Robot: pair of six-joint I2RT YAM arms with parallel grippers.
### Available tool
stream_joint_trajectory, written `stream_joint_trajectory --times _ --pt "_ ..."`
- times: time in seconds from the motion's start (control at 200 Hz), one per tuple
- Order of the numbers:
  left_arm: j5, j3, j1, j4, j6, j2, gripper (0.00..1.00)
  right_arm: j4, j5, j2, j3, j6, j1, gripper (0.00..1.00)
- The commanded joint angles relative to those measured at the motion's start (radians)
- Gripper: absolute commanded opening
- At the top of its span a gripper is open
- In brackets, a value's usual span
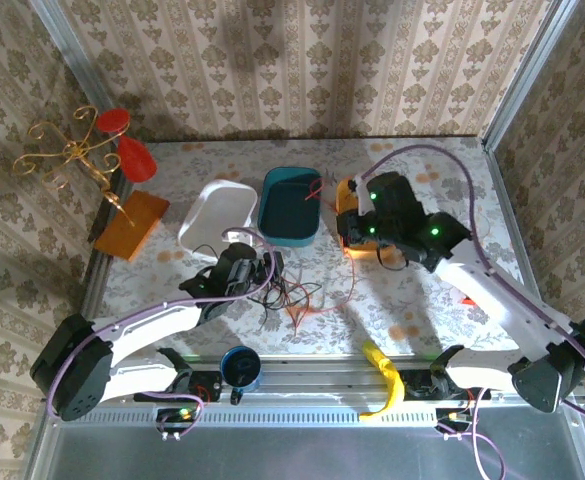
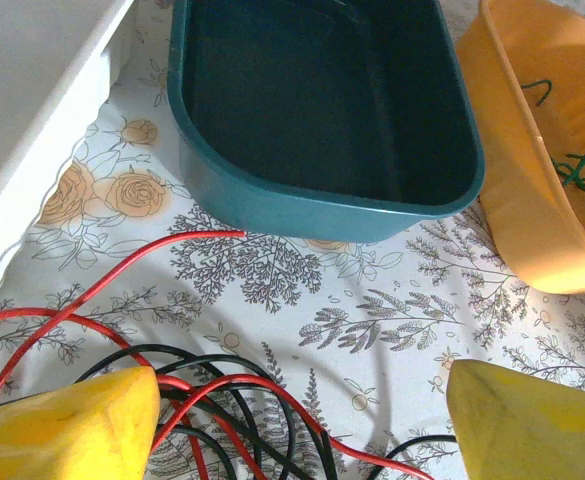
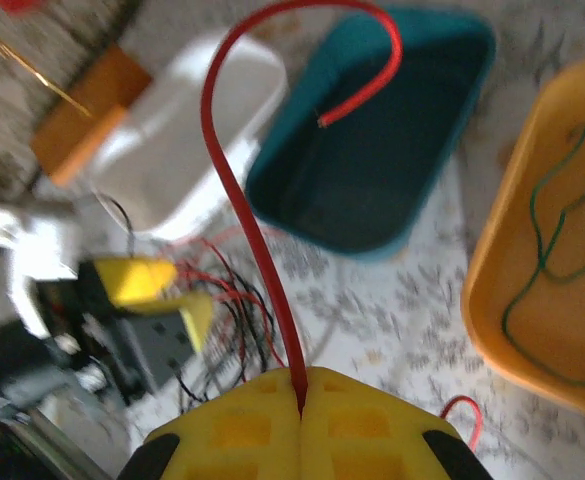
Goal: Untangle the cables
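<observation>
Counting the containers first, we see three shallow plastic tubs with rounded corners set side by side on the floral-printed tablecloth (image 2: pixel 392 300): a white tub (image 1: pixel 217 215), a teal tub (image 2: pixel 322 205) in the middle, and an orange tub (image 2: pixel 522 200). Of the two pincers, the right pincer (image 3: pixel 300 400) has its yellow padded fingers pressed together on one thin, smooth red cable (image 3: pixel 242 200), which rises from the pinch and curls over the teal tub. The left pincer (image 2: pixel 297 430) stands spread, its two blunt yellow fingertips (image 2: pixel 62 420) low over a loose tangle of red and black wires (image 2: pixel 222 400) lying on the cloth just in front of the teal tub; we cannot count its strands. One thin green cable (image 3: pixel 533 215) lies in loops inside the orange tub.
</observation>
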Motion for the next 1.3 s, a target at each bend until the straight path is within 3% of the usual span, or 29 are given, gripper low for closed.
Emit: stream_joint_trajectory --times 0.0,0.205,0.35,0.68,0.84,0.96,1.075,1.295 --pt "-0.027 -0.02 -0.003 0.013 -0.013 -0.028 0.78 0.0 0.015 -0.002 0.124 -0.048 -0.006 0.0" --pt "-0.067 -0.037 -0.004 -0.037 -0.044 -0.048 0.79 0.052 -0.009 0.154 0.423 -0.088 -0.013 0.0" --pt "-0.094 -0.051 -0.005 -0.077 -0.075 -0.059 0.79 0.061 0.008 0.344 0.654 -0.108 -0.025 0.0" --pt "-0.093 -0.074 -0.007 -0.106 -0.095 -0.085 0.79 -0.101 0.093 0.666 1.125 -0.168 -0.025 0.0" --pt "0.03 -0.063 -0.013 -0.026 0.025 -0.09 0.79 -0.149 0.162 0.676 1.062 -0.183 0.004 0.0" --pt "0.139 -0.032 -0.027 -0.012 0.122 -0.098 0.8 -0.11 0.309 0.626 0.933 -0.217 0.034 0.0" --pt "0.195 -0.005 -0.042 -0.033 0.174 -0.094 0.8 -0.105 0.449 0.619 0.923 -0.265 0.05 0.0" --pt "0.188 0.014 -0.071 -0.046 0.171 -0.046 0.81 -0.049 0.524 0.624 1.005 -0.33 0.049 0.0"
